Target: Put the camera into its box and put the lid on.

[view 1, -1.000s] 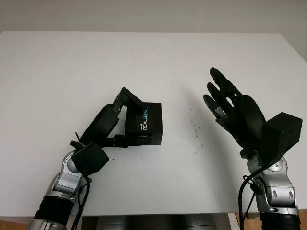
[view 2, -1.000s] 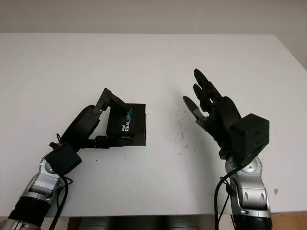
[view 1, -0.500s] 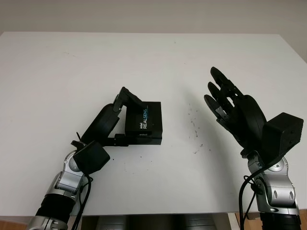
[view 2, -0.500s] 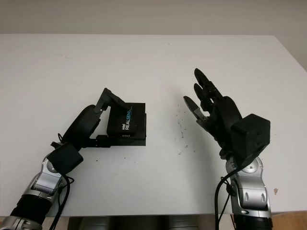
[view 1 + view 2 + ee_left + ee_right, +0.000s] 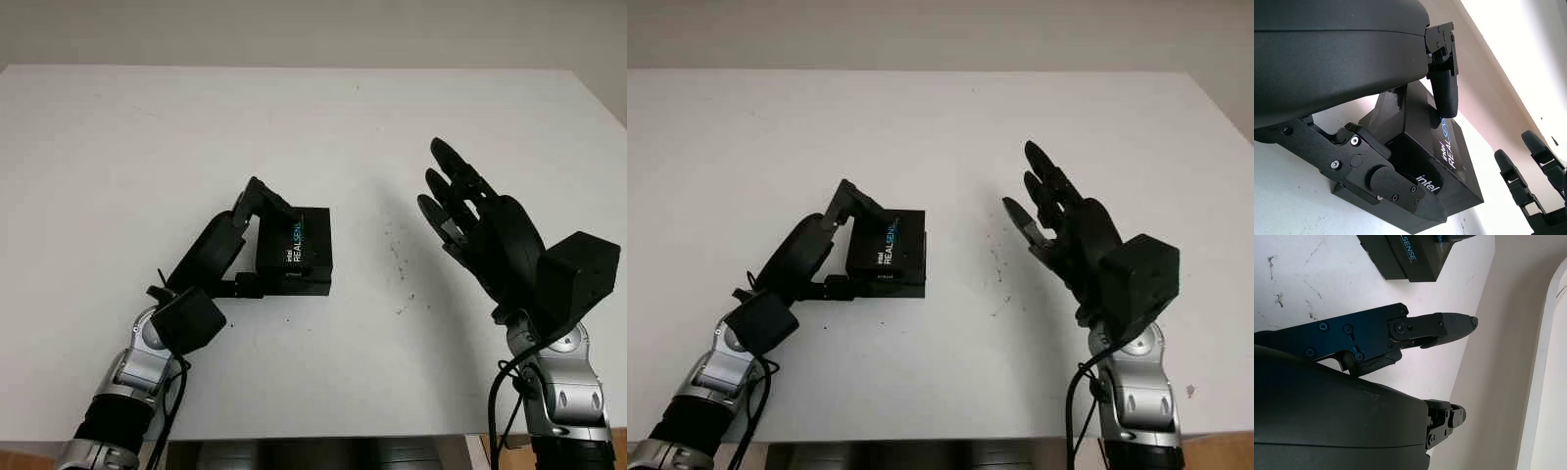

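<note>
Within the left hand point(image 5: 231, 257) sits the box point(image 5: 297, 251); right hand point(image 5: 477, 223) well apart.

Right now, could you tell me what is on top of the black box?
The lid, printed REALSENSE, sits on the black box, with the left robot hand gripping it. The inside is covered. The right robot hand is open, raised apart.

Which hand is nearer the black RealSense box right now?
Left. The left hand is against the RealSense box, fingers on its top and near side. The right hand hangs open, apart, off to the box's right.
</note>
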You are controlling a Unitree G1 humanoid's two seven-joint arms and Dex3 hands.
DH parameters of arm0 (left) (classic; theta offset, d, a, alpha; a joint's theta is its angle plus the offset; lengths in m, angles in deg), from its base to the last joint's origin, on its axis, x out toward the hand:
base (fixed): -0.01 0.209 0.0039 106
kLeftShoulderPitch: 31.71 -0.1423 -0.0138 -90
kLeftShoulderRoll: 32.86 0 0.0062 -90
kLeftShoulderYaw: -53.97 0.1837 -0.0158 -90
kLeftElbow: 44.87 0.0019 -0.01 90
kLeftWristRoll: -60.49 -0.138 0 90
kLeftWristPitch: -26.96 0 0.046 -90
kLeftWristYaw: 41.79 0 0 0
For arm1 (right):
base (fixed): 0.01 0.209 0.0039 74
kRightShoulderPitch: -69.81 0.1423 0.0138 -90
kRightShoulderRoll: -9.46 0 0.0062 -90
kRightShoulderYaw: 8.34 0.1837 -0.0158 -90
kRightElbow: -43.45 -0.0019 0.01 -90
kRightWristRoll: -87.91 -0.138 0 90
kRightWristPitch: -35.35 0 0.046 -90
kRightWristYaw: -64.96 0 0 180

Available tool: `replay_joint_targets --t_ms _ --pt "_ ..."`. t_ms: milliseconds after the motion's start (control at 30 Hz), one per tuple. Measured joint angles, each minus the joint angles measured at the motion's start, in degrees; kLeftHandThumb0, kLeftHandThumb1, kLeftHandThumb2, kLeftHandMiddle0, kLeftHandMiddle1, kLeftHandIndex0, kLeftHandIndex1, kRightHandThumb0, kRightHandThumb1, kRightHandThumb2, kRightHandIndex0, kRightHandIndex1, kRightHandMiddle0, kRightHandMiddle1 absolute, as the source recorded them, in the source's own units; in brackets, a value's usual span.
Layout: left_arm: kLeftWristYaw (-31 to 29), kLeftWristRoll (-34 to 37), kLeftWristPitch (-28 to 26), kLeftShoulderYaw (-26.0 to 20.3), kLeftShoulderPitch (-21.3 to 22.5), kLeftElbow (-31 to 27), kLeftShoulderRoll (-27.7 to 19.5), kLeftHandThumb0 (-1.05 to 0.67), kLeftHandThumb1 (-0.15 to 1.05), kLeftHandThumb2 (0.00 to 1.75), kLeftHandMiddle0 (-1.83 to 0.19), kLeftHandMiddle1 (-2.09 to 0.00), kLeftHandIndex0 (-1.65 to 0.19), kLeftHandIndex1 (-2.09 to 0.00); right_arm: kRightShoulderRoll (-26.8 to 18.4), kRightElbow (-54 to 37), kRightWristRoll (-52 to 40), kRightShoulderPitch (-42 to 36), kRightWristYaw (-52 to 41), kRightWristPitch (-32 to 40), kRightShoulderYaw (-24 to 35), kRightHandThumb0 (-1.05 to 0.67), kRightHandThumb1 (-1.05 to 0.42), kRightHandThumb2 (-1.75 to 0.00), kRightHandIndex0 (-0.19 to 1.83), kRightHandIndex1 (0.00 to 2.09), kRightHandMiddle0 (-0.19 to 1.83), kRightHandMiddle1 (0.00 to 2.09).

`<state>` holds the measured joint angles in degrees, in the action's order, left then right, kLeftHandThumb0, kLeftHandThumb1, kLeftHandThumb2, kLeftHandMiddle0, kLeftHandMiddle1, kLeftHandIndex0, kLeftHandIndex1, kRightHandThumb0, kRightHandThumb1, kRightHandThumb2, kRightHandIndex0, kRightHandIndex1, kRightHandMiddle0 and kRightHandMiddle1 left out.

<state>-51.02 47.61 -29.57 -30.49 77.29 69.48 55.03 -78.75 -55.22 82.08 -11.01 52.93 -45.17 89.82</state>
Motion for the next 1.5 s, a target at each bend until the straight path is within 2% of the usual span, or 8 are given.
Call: replay_joint_targets --t_ms 167,367,400,467,533,600,667,1500 --pt "0.5 -0.5 -0.2 0.3 0.1 -0.4 0.1 -0.39 1.05 0.28 -0.11 -2.09 0.03 -2.05 0.0 -0.4 0.2 0.0 0.5 0.0 -0.1 -0.63 -1.05 -0.25 0.12 0.06 0.15 0.05" --pt "0.4 -0.6 -0.3 0.6 0.1 -1.0 0.2 -0.42 1.05 0.29 -0.06 -2.09 0.07 -2.03 0.3 -0.4 0.1 0.0 0.8 0.2 -0.2 -0.63 -1.05 -0.24 0.12 0.06 0.16 0.06" --pt "0.4 -0.7 -0.5 0.6 0.1 -1.3 0.2 -0.40 1.05 0.27 -0.02 -2.09 0.11 -1.98 0.3 -0.4 0.2 0.0 0.8 0.2 -0.2 -0.63 -1.05 -0.24 0.12 0.05 0.15 0.05" --pt "0.6 -1.9 -1.3 0.7 0.0 -2.5 -0.1 -0.39 1.05 0.25 0.09 -1.99 0.18 -1.69 0.3 -0.4 0.3 -0.1 0.8 0.1 -0.3 -0.63 -1.05 -0.25 0.12 0.05 0.15 0.05" --pt "1.3 -4.0 -2.0 0.9 0.0 -4.0 -0.4 -0.41 1.05 0.24 0.13 -1.66 0.19 -1.38 0.3 -0.4 0.3 -0.1 0.7 -0.1 -0.4 -0.62 -1.05 -0.25 0.12 0.05 0.15 0.05" --pt "1.8 -5.8 -3.0 1.0 -0.1 -5.7 -0.7 -0.41 1.05 0.24 0.15 -1.47 0.19 -1.20 0.3 -0.4 0.3 -0.1 0.7 -0.3 -0.5 -0.62 -1.05 -0.25 0.12 0.05 0.15 0.05" --pt "2.1 -7.0 -3.7 1.2 -0.4 -6.5 -1.2 -0.42 1.05 0.24 0.18 -1.38 0.19 -1.13 0.3 -0.4 0.3 -0.1 0.7 -0.3 -0.5 -0.62 -1.05 -0.25 0.12 0.05 0.15 0.05" --pt "2.9 -6.3 -5.9 1.8 -3.5 -9.4 -2.3 -0.41 1.05 0.28 0.19 -1.44 0.19 -1.17 0.1 -0.7 0.1 -0.1 0.5 0.1 -0.4 -0.63 -1.05 -0.23 0.11 0.05 0.14 0.05"
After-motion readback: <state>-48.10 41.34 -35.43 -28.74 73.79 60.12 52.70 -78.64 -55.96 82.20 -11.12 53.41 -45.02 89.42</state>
